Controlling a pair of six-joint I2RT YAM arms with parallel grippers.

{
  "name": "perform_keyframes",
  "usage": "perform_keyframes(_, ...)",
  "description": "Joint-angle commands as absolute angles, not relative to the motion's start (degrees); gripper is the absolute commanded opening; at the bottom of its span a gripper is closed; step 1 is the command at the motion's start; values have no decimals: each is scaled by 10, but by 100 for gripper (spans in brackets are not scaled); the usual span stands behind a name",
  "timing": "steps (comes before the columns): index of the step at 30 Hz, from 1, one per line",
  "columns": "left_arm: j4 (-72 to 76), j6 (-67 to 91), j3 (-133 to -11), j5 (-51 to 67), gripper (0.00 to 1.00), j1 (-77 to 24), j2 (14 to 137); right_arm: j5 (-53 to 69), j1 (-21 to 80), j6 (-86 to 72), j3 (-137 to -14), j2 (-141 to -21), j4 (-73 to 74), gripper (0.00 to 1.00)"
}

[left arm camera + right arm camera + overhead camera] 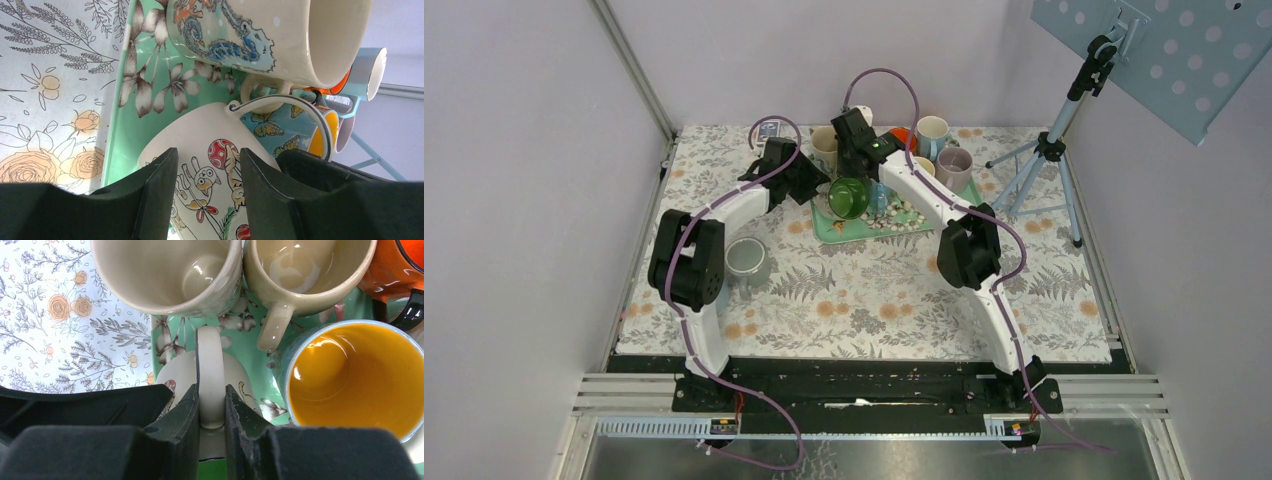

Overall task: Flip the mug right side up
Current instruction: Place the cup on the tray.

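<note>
The flip is not finished, going by what I see. The mug (210, 145) lies on its side on the tray (125, 130), handle (210, 365) uppermost, and its mouth faces away from both wrist views. The right end effector (211, 395) is clamped tight on that handle. The left end effector (209, 152) stands partway apart, with the mug's painted side showing in the gap. That side is wider than the gap, so I read no grip there, though I cannot tell whether the tips touch it. What is left is to swing the base down, stand the mug on the tray and let go (I cannot tell if it is lifted at all).

The tray sits at 12 o'clock on the surface (874, 300). Around the mug, the seahorse mug (240, 30) at its 11 o'clock in the right wrist view is upright and empty. So are the cream mug (305, 265) at 1 o'clock and the yellow-lined mug (350, 370) at 3 o'clock. The orange mug (395, 265) is cut off by the frame, so I cannot see its inside. The green round in the top view is the held mug's inside, and some printed flowers are on the tray's near part. A grey mug (747, 258) stands off the tray at its 8 o'clock, and it looks empty.
</note>
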State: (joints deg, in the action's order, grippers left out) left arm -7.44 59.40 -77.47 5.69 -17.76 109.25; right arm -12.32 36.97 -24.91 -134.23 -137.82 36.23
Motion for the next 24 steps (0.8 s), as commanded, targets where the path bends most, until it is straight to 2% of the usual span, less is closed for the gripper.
perform_keyframes(1, -64, 601, -764, 102, 52, -193, 1108, -103, 374, -241, -1323, -1388, 438, 23)
perform_keyframes(19, -66, 599, -742, 101, 52, -189, 1103, -92, 374, -260, -1326, -1390, 414, 38)
perform_keyframes(24, -77, 579, -756, 95, 53, -180, 1096, -89, 374, -253, -1330, -1384, 400, 47)
